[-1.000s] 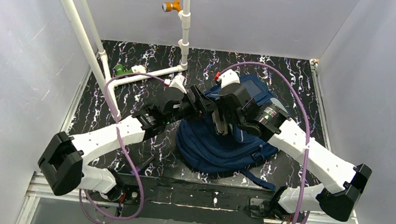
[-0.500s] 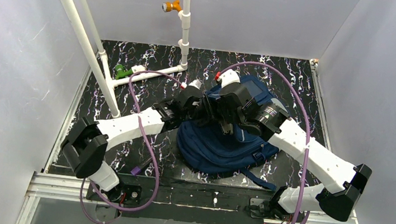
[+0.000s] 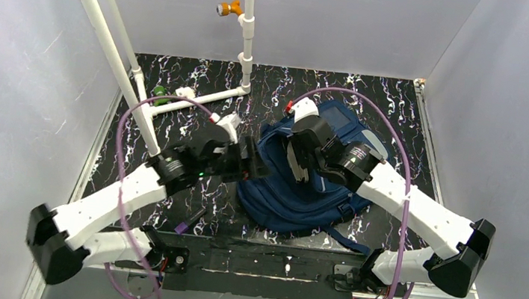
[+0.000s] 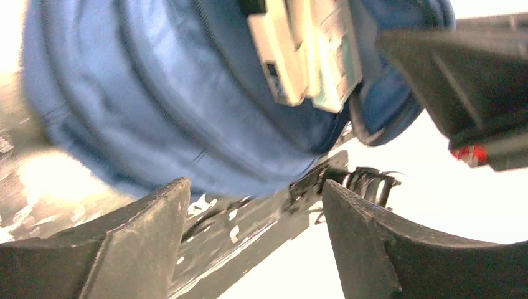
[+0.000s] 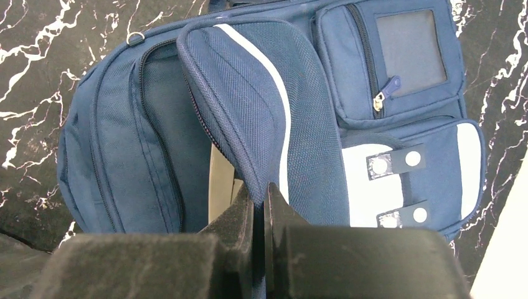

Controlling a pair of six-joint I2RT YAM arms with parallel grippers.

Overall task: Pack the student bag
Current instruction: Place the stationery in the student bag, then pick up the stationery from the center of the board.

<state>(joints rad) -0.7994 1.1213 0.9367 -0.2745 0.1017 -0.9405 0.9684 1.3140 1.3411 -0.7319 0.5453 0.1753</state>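
Pale grey walls [image 3: 18, 106] close round a black tabletop [image 3: 198, 112] veined with white, and a white pipe frame [image 3: 246, 50] stands toward its far left. The student bag [image 3: 301, 199] lies flat a little right of the tabletop's middle. Its long axis slants from the near edge toward the far right corner, with the pocket end farthest away.

Both arms reach in from the near edge. The right arm [image 3: 420, 205] bends over the bag from the right. The right jaws are together, pinched, as far as the wrist view shows, on the edge of the striped front flap [image 5: 249, 106], which stands lifted off the body of the bag. The main compartment [image 5: 168, 143] therefore gapes on the side that faces the left arm [image 3: 113, 196].

The left jaws hover just beside the bag's left edge, spread apart with nothing between them; in their own view blue fabric fills the space just ahead. A pale strip [image 5: 219, 180] shows inside the gap, but I cannot tell what it is.

So the bag lies to the right of the left jaws and its mouth opens toward them. I judge the left arm the nearer and the free one for whatever goes in next.

A small purple piece [image 3: 181, 226] lies by the near edge and a green one [image 3: 160, 94] by the pipe frame's foot. Whether either belongs in the bag I cannot tell.
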